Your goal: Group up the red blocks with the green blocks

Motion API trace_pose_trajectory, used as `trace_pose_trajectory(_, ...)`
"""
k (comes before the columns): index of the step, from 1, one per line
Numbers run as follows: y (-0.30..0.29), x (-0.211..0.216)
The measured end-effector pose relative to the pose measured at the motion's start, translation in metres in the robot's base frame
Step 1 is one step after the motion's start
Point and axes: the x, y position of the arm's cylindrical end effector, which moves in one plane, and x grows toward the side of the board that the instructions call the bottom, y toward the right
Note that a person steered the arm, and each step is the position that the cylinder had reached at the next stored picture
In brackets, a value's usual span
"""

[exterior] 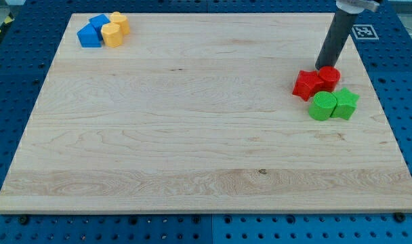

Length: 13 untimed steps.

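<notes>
At the view's right, a red star-shaped block (pixel 305 85) and a red cylinder (pixel 328 77) sit side by side, touching. Just below them lie a green cylinder (pixel 322 107) and a green angular block (pixel 345 103), also touching each other. The reds and greens form one tight cluster. My tip (pixel 322 67) stands at the top edge of the red cylinder, right against it, with the dark rod rising toward the view's top right.
Two blue blocks (pixel 91 32) and two yellow blocks (pixel 114 30) sit clustered at the view's top left corner of the wooden board (pixel 192 135). A blue perforated table surrounds the board.
</notes>
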Motion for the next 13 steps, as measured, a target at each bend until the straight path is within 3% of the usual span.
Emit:
trace_pose_trajectory(3, 0.041, 0.029)
trace_pose_trajectory(5, 0.023, -0.020)
trace_pose_trajectory(9, 0.010, 0.029)
trace_pose_trajectory(10, 0.010, 0.023)
trace_pose_trajectory(11, 0.001, -0.015)
trace_pose_trajectory(13, -0.016, -0.022)
